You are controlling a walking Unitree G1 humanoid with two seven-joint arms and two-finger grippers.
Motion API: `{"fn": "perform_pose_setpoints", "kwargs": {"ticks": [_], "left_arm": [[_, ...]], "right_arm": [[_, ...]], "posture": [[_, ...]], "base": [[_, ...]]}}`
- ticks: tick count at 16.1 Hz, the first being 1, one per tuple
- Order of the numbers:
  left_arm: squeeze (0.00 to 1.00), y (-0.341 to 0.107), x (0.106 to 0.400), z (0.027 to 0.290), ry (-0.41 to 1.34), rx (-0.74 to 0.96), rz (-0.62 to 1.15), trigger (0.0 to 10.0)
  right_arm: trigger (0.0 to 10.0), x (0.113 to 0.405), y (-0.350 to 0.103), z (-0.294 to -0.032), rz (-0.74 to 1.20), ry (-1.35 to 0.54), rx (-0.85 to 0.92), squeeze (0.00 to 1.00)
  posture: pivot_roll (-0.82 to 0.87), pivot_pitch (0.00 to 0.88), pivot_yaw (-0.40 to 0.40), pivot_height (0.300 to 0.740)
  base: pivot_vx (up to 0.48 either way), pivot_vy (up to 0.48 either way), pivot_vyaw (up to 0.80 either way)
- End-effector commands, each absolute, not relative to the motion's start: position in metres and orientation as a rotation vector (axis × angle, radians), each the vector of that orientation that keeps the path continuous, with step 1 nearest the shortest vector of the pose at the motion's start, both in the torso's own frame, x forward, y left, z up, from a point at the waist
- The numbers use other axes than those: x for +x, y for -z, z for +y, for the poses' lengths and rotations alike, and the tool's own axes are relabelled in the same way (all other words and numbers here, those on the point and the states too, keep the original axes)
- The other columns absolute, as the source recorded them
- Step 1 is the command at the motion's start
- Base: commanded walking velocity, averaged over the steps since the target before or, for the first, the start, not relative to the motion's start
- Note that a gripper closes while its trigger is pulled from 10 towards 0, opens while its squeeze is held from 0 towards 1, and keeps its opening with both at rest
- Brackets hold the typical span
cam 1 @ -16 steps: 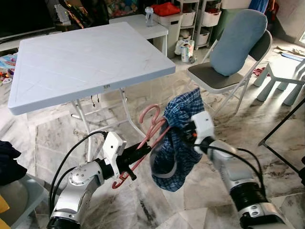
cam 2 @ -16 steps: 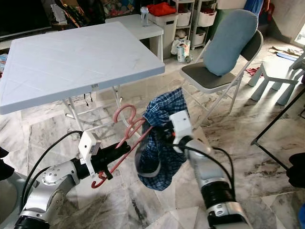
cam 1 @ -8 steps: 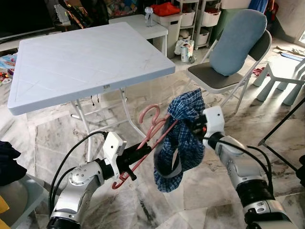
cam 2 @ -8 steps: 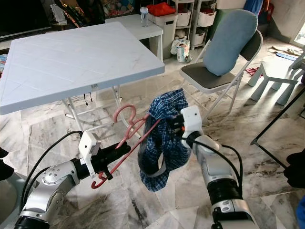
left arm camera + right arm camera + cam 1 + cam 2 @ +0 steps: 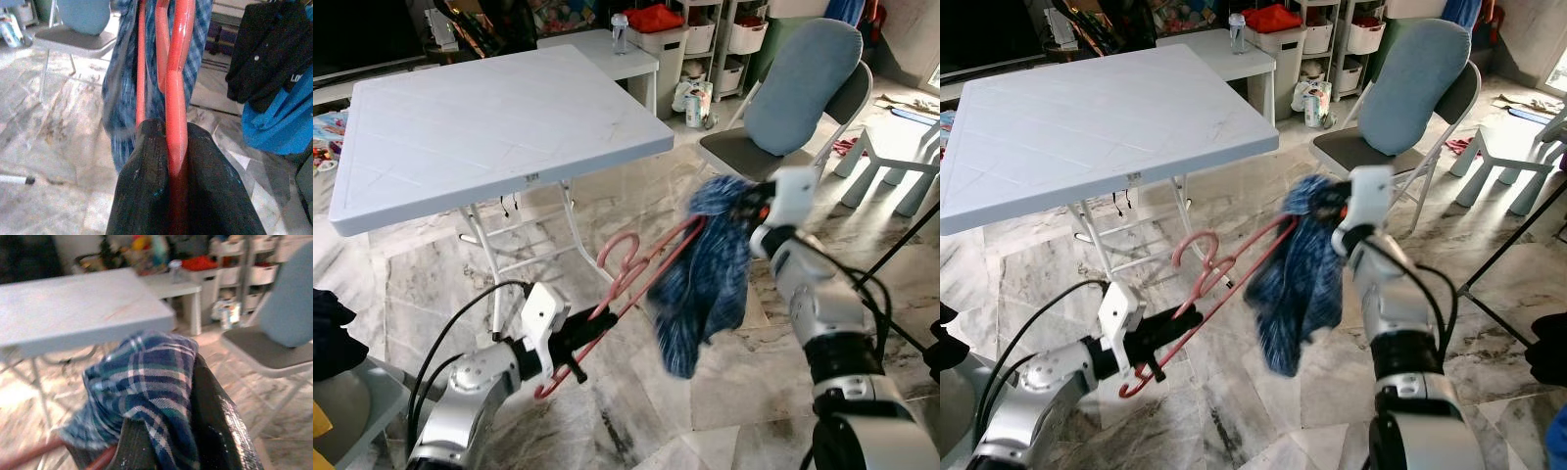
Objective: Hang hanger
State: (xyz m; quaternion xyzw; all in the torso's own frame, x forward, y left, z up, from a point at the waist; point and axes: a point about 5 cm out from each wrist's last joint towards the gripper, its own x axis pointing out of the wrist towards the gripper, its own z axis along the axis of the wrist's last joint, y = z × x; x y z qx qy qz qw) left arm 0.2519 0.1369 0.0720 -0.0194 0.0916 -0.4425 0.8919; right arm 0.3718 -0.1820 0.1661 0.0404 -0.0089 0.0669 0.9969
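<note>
A pink plastic hanger [image 5: 625, 279] slants up from my left gripper [image 5: 570, 333], which is shut on its lower end; the wrist view shows the black fingers [image 5: 142, 191] clamped on the pink bar [image 5: 176, 73]. A blue plaid garment [image 5: 705, 279] hangs behind the hanger's far end, motion-blurred. My right gripper [image 5: 749, 206] is shut on the top of the plaid garment [image 5: 146, 382], in front of the folding chair. The hanger's hook [image 5: 1197, 259] curls up beside the table leg.
A white folding table [image 5: 489, 122] stands ahead on the left. A grey folding chair with a blue cushion [image 5: 798, 88] is ahead right. A black stand leg [image 5: 891, 255] crosses the floor at right. Storage bins [image 5: 656, 24] line the back. Marble floor lies below.
My right gripper has swung up and to the right with the plaid garment. The left gripper and the hanger's lower end dropped slightly.
</note>
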Motion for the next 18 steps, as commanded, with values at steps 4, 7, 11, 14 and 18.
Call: {"fn": "perform_pose_setpoints", "kwargs": {"ticks": [4,7,11,14,18], "left_arm": [[0.00,-0.084,0.235,0.132,1.032,0.082,0.181,0.0],[0.00,-0.087,0.226,0.137,0.997,0.098,0.181,0.0],[0.00,-0.095,0.225,0.144,0.817,-0.093,0.131,0.0],[0.00,-0.100,0.243,0.160,0.419,-0.094,0.051,9.6],[0.00,-0.111,0.255,0.150,0.137,-0.077,-0.008,10.0]], "right_arm": [[0.0,0.376,-0.175,-0.191,-0.047,-0.015,0.094,0.00],[0.0,0.373,-0.165,-0.211,0.001,0.127,0.033,0.00],[0.0,0.368,-0.141,-0.214,0.136,0.137,-0.036,0.00],[4.2,0.364,-0.138,-0.207,0.131,0.048,-0.035,0.00],[10.0,0.350,-0.150,-0.178,0.057,-0.227,-0.008,0.00]], "posture": [[-0.10,0.000,-0.006,0.740],[-0.10,0.000,-0.004,0.740],[-0.09,0.000,-0.010,0.740],[-0.09,0.000,-0.013,0.740],[-0.08,0.000,-0.014,0.740]], "base": [[0.000,0.000,0.00],[0.000,0.000,0.00],[0.000,0.000,0.00],[0.000,0.000,0.00],[0.000,0.000,0.00]]}}
